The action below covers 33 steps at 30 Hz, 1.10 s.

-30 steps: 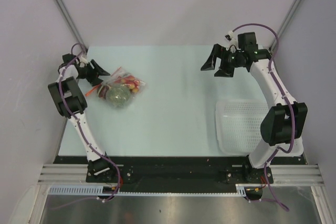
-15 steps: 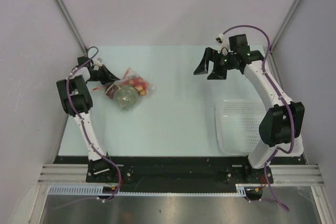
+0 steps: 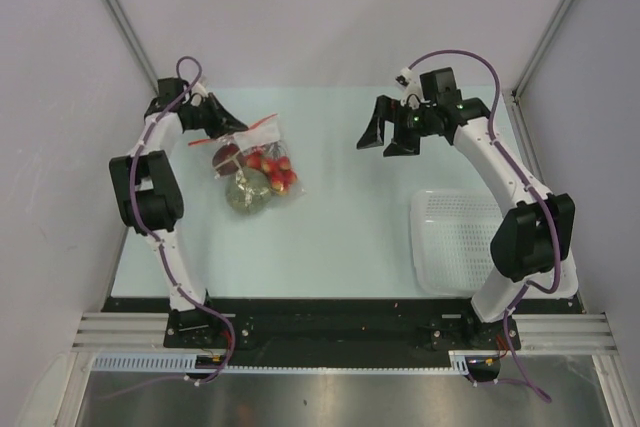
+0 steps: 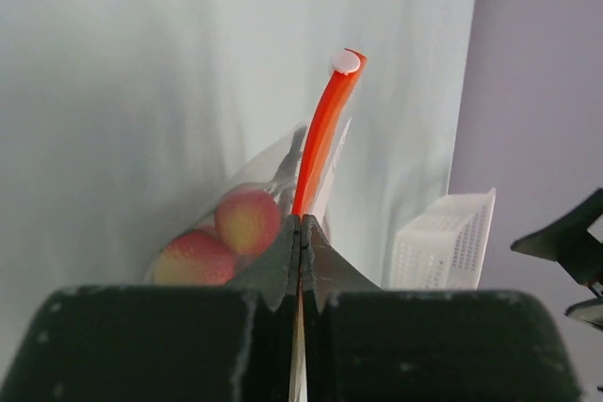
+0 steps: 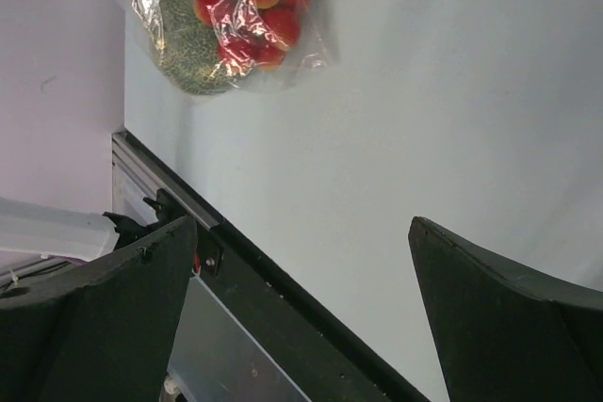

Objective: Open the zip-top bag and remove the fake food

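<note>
Table point(image 3: 340, 237) is taking up most of the view. The white mesh basket point(image 3: 455, 242) is sitting well behind the right gripper point(image 3: 385, 140), back toward that arm's base.

The zip-top bag point(image 3: 255, 167) is trailing from the tips of the left gripper point(image 4: 300, 233), with its belly sagging onto the table below and beyond them. The fake food is bunching inside: green leafy vegetable point(image 3: 247, 192) farthest from the fingers, red-and-yellow bits point(image 3: 275, 167) in the middle, dark apple point(image 3: 226, 155) nearest.

The left fingers are pressing flat together on the bag's mouth edge, and the zip strip point(image 4: 320, 138) is running up out of them. The right fingers are standing wide and carrying nothing, with the bag well apart ahead of them.

I'm judging the bag light, soft and slippery, with loose pieces that will shift. I'm planning the right pinch on the free lip just beside the left fingertips, never on the bulge.
</note>
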### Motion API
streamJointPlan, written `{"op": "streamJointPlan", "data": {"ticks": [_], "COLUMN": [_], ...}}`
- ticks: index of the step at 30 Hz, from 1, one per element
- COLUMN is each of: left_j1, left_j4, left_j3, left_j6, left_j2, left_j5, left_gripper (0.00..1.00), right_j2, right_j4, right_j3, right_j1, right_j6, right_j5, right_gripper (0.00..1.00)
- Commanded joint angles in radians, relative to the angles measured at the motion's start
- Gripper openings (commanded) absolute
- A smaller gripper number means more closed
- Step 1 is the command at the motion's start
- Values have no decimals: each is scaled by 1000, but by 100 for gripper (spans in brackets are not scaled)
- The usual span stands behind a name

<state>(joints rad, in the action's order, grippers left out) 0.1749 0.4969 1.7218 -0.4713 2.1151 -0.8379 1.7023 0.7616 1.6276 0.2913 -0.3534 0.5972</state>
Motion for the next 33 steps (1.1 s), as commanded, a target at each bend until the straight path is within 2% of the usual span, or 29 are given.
{"op": "streamJointPlan", "data": {"ticks": [1, 8, 13, 15, 18, 23, 31, 33], "left_j1": [-84, -166, -213, -213, -215, -219, -264, -267], "left_j4": [-40, -72, -90, -69, -38, -38, -51, -54], "left_j3": [-54, -263, -382, -395, -392, -409, -465, -462], "left_j6": [-38, -65, -78, -67, -59, -78, -86, -86], "left_j2": [-164, -343, -497, -536, -566, -636, -685, -684], "left_j5": [5, 48, 66, 82, 80, 69, 76, 72], "left_gripper": [0, 0, 0, 0, 0, 0, 0, 0], "right_j2": [-12, 39, 88, 99, 140, 168, 307, 327], "right_j4": [-76, -297, -569, -708, -829, -923, -1100, -1133], "right_j3": [2, -60, -118, -169, -183, -181, -83, -60], "right_j1": [60, 91, 114, 118, 120, 118, 118, 120], "right_j6": [-41, -125, -124, -122, -140, -145, -335, -340], "right_j5": [3, 56, 98, 114, 180, 237, 374, 400], "right_gripper": [100, 100, 99, 95, 91, 99, 100, 100]}}
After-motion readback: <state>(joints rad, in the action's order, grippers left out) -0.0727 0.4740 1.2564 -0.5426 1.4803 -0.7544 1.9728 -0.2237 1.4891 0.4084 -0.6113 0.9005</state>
